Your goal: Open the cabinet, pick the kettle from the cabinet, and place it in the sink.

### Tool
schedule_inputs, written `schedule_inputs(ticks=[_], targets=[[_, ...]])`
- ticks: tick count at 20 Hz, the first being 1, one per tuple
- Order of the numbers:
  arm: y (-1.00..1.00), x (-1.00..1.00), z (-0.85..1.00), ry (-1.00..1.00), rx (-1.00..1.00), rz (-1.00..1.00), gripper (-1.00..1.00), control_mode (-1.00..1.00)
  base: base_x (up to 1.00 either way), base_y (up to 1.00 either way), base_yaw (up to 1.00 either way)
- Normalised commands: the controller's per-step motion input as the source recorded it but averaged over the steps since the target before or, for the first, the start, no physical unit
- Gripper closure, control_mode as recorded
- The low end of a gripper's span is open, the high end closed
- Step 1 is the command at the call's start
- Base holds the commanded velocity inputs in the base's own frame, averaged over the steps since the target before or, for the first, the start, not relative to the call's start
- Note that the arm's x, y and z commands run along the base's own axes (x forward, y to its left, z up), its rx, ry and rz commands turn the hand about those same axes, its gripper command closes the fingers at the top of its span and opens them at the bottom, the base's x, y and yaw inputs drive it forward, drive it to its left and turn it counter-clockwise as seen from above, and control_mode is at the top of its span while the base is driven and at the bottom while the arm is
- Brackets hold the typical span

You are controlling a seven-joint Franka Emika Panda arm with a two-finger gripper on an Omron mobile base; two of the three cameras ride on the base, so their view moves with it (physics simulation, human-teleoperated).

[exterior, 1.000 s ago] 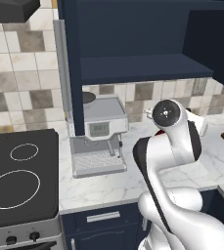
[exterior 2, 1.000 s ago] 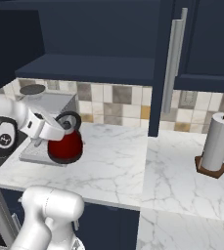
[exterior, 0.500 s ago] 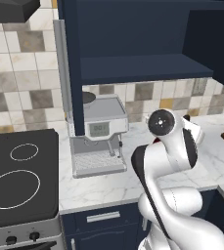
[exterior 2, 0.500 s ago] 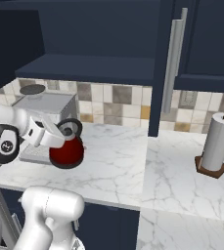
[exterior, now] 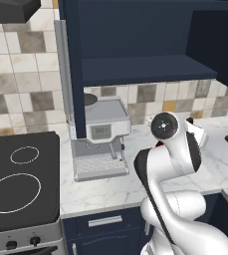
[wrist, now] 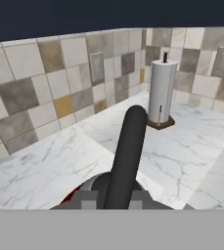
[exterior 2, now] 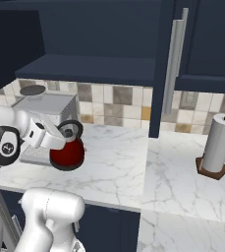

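Note:
The red kettle hangs low over the white marble counter, just right of the coffee machine. My gripper is shut on its dark arched handle. In the hand view a sliver of the red kettle shows under that handle. In the left base view my own arm covers nearly all of the kettle. The navy cabinet stands open above, with its shelf bare, and its right door carries a long silver handle. The sink is out of view.
A grey coffee machine stands against the tiled wall under the open left door. The black cooktop lies to the left. A paper towel roll stands on the counter at the right, also ahead of the hand as the paper towel roll.
The arm has dropped a little and the kettle has sunk slightly toward the counter, still in the grip. Most of that happened in the first half second.

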Motion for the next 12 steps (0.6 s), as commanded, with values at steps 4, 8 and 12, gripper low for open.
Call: schedule_inputs(ticks=[4,8,12], targets=[[0.0,0.0,0.0,0.0,0.0,0.0,1.0,-1.0,0.0,0.0,0.0],[0.0,0.0,0.0,0.0,0.0,0.0,1.0,-1.0,0.0,0.0,0.0],[0.0,0.0,0.0,0.0,0.0,0.0,1.0,-1.0,0.0,0.0,0.0]])
